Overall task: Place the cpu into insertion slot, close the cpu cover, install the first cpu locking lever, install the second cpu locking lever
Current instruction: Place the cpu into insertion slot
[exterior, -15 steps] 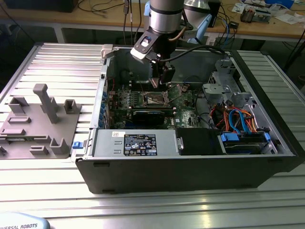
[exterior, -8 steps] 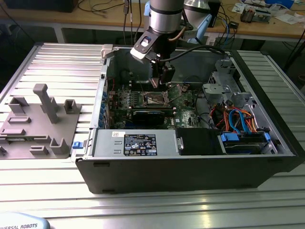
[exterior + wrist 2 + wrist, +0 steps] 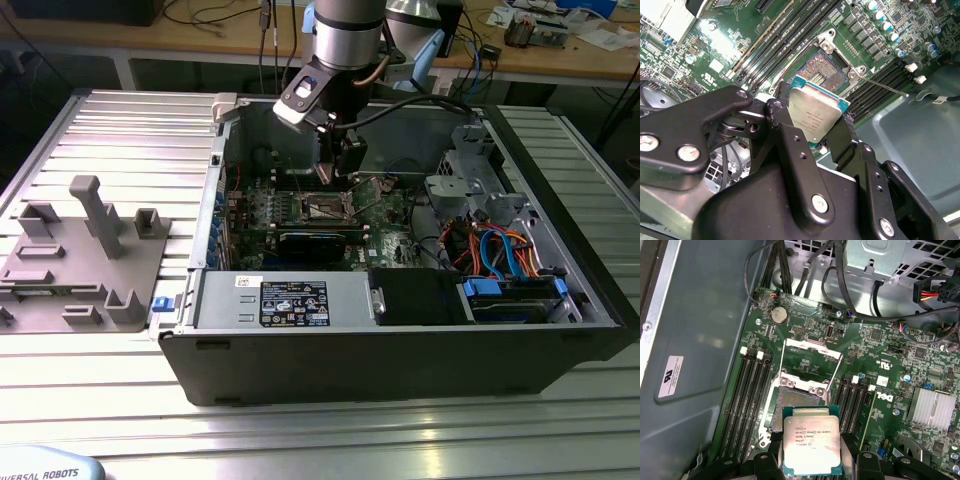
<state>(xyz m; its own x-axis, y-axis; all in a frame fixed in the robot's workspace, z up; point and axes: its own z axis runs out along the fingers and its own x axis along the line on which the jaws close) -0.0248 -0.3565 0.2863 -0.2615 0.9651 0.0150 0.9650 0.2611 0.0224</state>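
Grey sheet-steel computer case, a big open box, surrounds me. Beneath my fingers lies the glossy green motherboard, studded with small parts and ribbed by long black memory slots. Beyond my fingertips, the thin silvery metal frame of the cpu cover is swung open on its hinge. Between it and my tips sits the insertion slot, a dark, finely grained square recess with a bright metal rim. My matte black gripper has its two fingers clamped on opposite edges of the cpu. This small flat square with a dull silver-grey lid is held over the slot's near edge, not seated.
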